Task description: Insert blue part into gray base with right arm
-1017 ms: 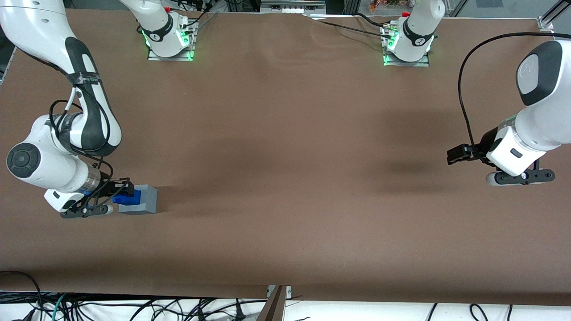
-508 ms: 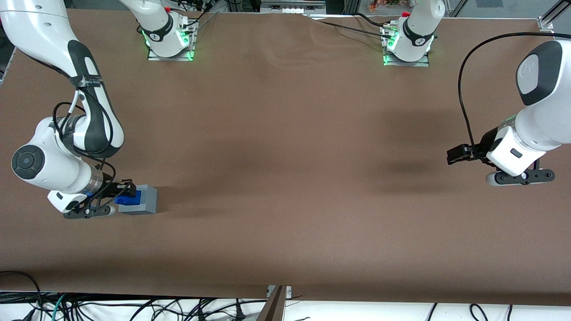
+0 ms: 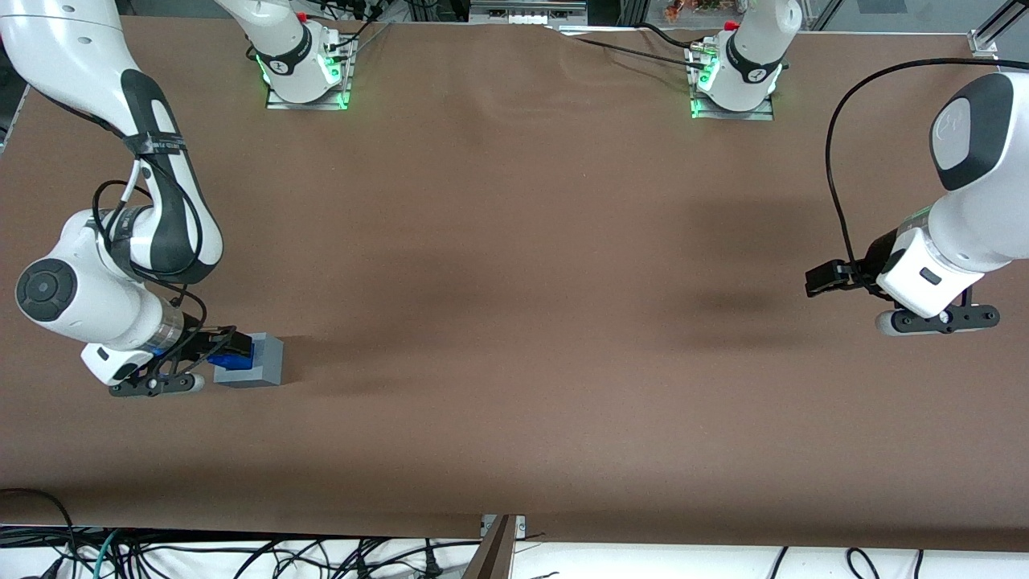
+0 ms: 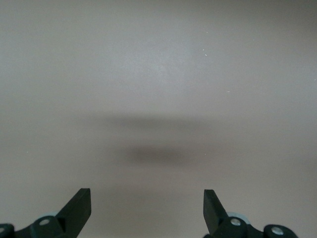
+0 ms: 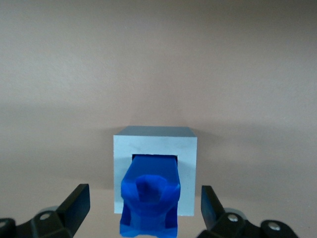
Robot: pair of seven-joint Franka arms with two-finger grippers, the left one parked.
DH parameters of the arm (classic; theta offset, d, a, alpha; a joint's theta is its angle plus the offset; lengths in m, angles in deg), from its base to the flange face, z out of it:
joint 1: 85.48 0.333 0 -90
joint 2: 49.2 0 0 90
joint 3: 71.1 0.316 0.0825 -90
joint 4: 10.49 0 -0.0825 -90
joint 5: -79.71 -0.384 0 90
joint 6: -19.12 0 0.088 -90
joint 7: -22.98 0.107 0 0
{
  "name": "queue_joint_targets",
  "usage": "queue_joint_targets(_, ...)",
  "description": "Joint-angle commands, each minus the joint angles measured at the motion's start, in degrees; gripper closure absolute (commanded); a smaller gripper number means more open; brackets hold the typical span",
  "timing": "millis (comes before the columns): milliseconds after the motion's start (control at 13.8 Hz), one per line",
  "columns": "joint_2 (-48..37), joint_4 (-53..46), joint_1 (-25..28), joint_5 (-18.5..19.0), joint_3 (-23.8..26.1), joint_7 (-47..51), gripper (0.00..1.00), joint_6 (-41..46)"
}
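The gray base [image 3: 264,363] stands on the brown table near the working arm's end. It also shows in the right wrist view [image 5: 188,163]. The blue part [image 5: 150,196] sits with its lower end in the base's square recess and sticks up out of it; in the front view [image 3: 234,355] it shows on the base's top. My right gripper [image 5: 143,194] is above the base and open. Its black fingers [image 5: 77,201] stand wide on either side of the blue part, not touching it. In the front view the gripper [image 3: 219,351] hangs over the base's edge.
The brown table [image 3: 514,322] stretches from the base toward the parked arm's end. Two arm mounts with green lights [image 3: 305,76] stand at the edge farthest from the front camera. Cables [image 3: 241,555] lie below the nearest edge.
The right wrist shifted a little toward the base and then slightly back. The blue part has stayed on the gray base.
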Motion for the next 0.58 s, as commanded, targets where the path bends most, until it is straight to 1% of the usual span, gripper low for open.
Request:
queue_joint_targets(0,-7.1,0.56,-0.04,-0.09,0.85,1.32,0.01,6.63)
queue_joint_targets(291,-19.23,0.56,-0.04,-0.1,1.82,1.76,0.01,21.56)
queue_joint_targets(508,-24.96,0.29,-0.04,-0.27,1.74,1.85,0.01,28.52)
